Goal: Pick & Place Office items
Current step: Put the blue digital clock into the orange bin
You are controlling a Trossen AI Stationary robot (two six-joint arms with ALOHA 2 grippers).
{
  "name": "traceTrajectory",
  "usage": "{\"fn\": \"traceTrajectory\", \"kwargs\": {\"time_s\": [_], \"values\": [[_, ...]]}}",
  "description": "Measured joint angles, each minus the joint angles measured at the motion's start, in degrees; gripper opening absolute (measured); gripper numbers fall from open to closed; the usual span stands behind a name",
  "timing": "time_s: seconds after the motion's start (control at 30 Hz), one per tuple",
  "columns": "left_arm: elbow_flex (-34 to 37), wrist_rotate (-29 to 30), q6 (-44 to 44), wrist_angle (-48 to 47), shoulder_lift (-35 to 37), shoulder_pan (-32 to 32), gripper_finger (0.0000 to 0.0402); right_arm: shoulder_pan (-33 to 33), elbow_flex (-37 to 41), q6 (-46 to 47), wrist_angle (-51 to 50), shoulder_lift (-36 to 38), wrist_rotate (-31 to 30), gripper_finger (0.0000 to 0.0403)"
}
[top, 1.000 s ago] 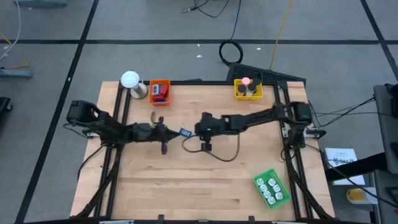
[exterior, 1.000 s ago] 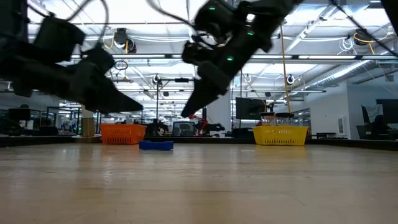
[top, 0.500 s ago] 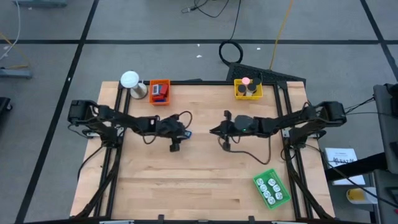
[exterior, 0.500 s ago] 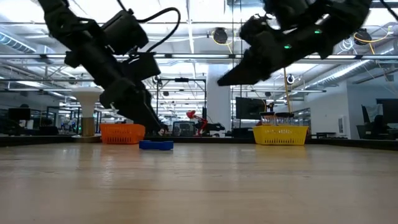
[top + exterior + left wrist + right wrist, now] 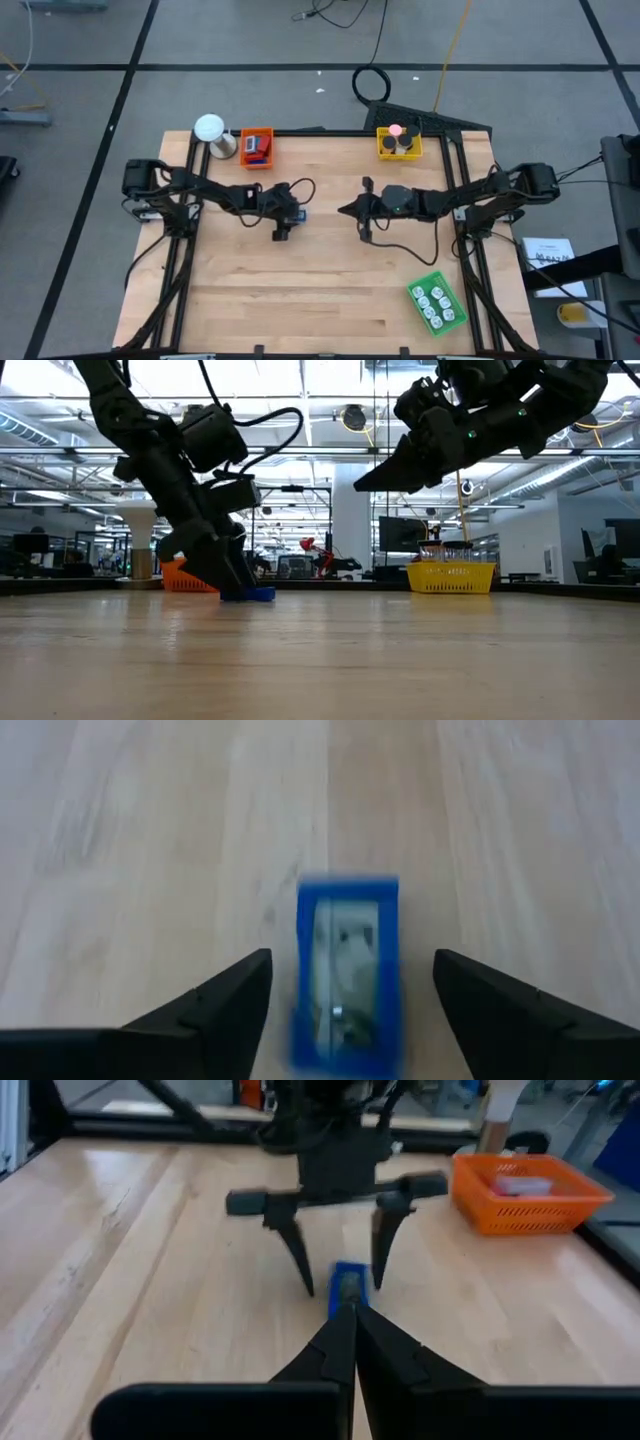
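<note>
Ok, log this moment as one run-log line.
left gripper: open, straddling blue piece on table | right gripper: shut, empty, raised | orange tray: holds items

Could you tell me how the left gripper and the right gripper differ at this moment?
The left gripper is open, while the right gripper is shut. The left gripper is low over the table with the blue rectangle between its fingers; the right gripper hangs higher and holds nothing. The left gripper is at the blue rectangle, the right gripper apart from it. Both have dark fingers and face each other over the table's middle.
</note>
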State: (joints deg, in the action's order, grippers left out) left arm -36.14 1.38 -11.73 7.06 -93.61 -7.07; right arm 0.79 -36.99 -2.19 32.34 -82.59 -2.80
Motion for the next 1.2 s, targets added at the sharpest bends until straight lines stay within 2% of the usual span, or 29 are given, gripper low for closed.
{"fn": "traceTrajectory", "kwargs": {"time_s": [0.13,0.3,0.4,0.5,0.7,0.9,0.97,1.03,1.2], "values": [[-0.15,-0.46,0.22,1.88,-1.27,-0.09,0.0242,-0.32,-0.01,-0.32,0.49,0.00,0.04,0.0001],[-0.17,-0.94,0.27,2.38,-1.78,-0.15,0.0171,-0.53,-0.02,-0.49,0.43,0.00,-0.07,0.0001],[-0.07,1.19,1.23,1.28,-0.65,-0.89,0.0135,-0.54,-0.02,-0.46,0.34,0.00,-0.05,0.0001],[0.13,3.34,2.21,-2.27,2.46,-2.93,0.0135,-0.54,-0.02,-0.44,-0.04,0.00,-0.07,0.0001],[0.07,8.48,8.54,-11.48,13.63,-10.65,0.0135,-0.56,-0.02,-0.22,-0.46,-0.02,-0.09,0.0001],[0.05,17.28,14.78,-14.64,22.52,-20.33,0.0139,-0.54,-0.02,-0.25,-0.44,-0.02,-0.09,0.0001],[0.05,17.12,15.81,-13.78,22.97,-24.45,0.0140,-0.54,-0.02,-0.25,-0.42,-0.02,-0.07,0.0001],[0.05,14.43,17.12,-13.44,22.39,-28.85,0.0141,-0.54,-0.02,-0.25,-0.42,-0.02,-0.09,0.0001],[0.05,10.19,19.45,-9.88,16.64,-36.02,0.0143,-0.54,-0.02,-0.25,-0.40,-0.02,-0.09,0.0001]]}}
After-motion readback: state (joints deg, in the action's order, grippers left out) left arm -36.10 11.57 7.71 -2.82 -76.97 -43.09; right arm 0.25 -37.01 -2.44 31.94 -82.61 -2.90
